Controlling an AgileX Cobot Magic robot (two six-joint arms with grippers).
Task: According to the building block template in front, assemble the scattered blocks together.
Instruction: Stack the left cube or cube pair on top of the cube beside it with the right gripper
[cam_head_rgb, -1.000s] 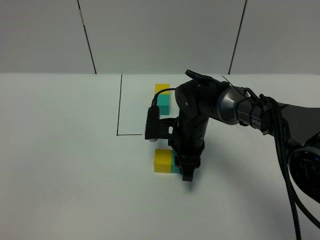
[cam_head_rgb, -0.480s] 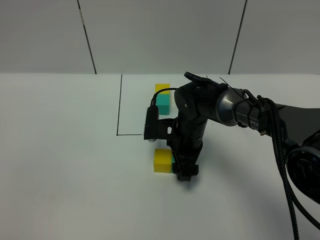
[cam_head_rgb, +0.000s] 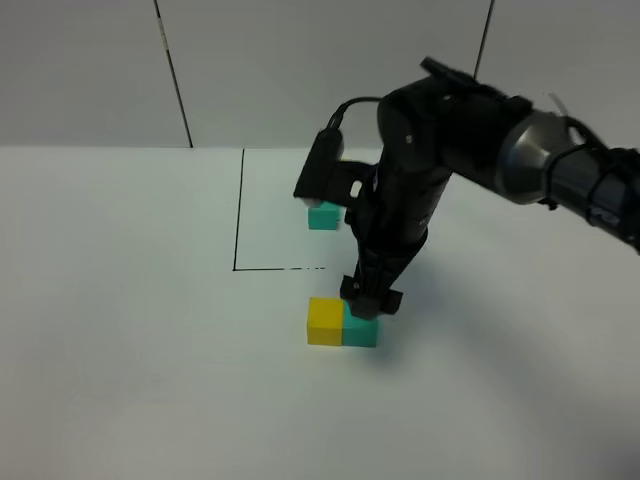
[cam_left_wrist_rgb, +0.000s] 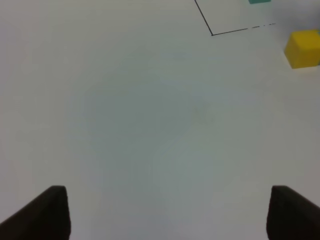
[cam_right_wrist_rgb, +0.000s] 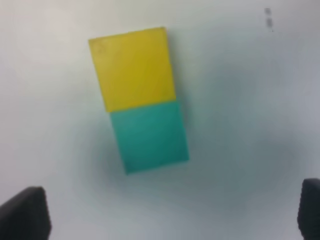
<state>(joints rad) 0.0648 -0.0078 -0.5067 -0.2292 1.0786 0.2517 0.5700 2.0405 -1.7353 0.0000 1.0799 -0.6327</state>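
Note:
The scattered blocks lie side by side and touching on the white table: a yellow cube (cam_head_rgb: 325, 321) (cam_right_wrist_rgb: 132, 67) and a teal cube (cam_head_rgb: 361, 330) (cam_right_wrist_rgb: 150, 136). My right gripper (cam_head_rgb: 369, 298) (cam_right_wrist_rgb: 167, 215) hangs just above the teal one, open and holding nothing. Of the building block template behind it, the teal cube (cam_head_rgb: 323, 216) and the black outline (cam_head_rgb: 238, 210) show; the right arm hides its yellow cube. My left gripper (cam_left_wrist_rgb: 170, 215) is open over bare table, with the yellow cube (cam_left_wrist_rgb: 302, 48) far off to one side.
The dark right arm (cam_head_rgb: 440, 130) reaches in from the right and its wrist camera (cam_head_rgb: 322, 168) hangs over the template. A grey panelled wall (cam_head_rgb: 320, 70) stands behind the table. The outline's corner (cam_left_wrist_rgb: 212, 34) shows in the left wrist view.
The right gripper has opened and risen above the teal cube. The teal cube now rests against the yellow one. The left gripper has not moved.

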